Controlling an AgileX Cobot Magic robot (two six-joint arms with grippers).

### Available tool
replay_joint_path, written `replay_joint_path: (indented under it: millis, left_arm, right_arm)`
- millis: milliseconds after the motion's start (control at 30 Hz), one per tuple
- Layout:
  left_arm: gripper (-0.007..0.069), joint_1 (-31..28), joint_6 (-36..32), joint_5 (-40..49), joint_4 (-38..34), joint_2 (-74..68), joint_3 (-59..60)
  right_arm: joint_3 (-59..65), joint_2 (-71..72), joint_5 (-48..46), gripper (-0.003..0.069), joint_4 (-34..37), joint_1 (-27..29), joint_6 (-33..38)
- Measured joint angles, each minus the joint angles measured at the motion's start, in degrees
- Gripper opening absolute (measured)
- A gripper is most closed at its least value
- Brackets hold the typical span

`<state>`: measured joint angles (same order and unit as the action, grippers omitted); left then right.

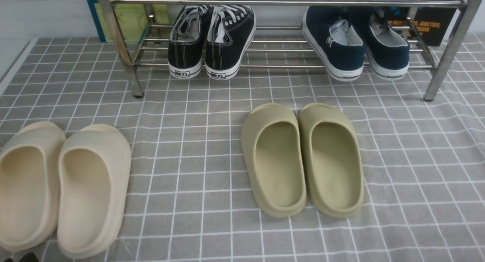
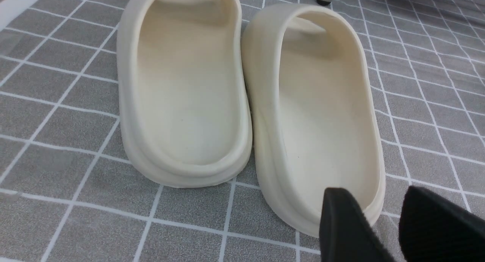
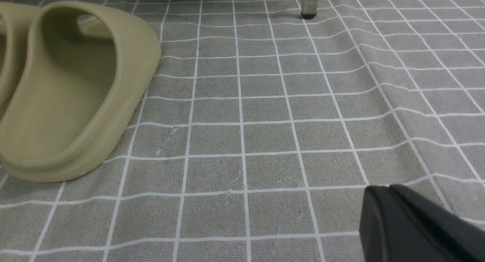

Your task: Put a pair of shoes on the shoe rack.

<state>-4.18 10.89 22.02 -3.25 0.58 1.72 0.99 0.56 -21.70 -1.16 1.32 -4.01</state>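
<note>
The pair of shoes, two navy slip-ons with white soles [image 1: 341,49] [image 1: 386,46], rests heel-out on the lower bars at the right end of the chrome shoe rack [image 1: 284,3]. The left one leans tilted against the right one. In the left wrist view my left gripper [image 2: 375,193] is open, its black fingers hanging just over the heel rim of a cream slide [image 2: 322,114] with nothing between them. The right wrist view shows my right gripper [image 3: 382,190] shut and empty above bare checked cloth. Neither gripper is near the navy shoes.
Black lace-up sneakers [image 1: 210,38] sit on the rack's left half. Two cream slides [image 1: 60,186] lie at the front left. Two olive slides [image 1: 303,159] lie in the middle of the grey checked cloth [image 1: 189,114]. A rack leg [image 3: 308,2] stands ahead of the right gripper.
</note>
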Motion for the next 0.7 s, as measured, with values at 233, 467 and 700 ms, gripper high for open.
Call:
replay_joint_path:
  millis: [233, 467, 700]
  left_arm:
    - [0.0238, 0.00, 0.00, 0.00, 0.00, 0.00, 0.00]
    - [0.0238, 0.00, 0.00, 0.00, 0.00, 0.00, 0.00]
    - [0.0238, 0.00, 0.00, 0.00, 0.00, 0.00, 0.00]
  right_arm:
    - [0.00, 0.00, 0.00, 0.0015, 0.00, 0.00, 0.00]
    - [0.00, 0.00, -0.07, 0.0019, 0.00, 0.00, 0.00]
    - [0.00, 0.00, -0.07, 0.0024, 0.00, 0.00, 0.00]
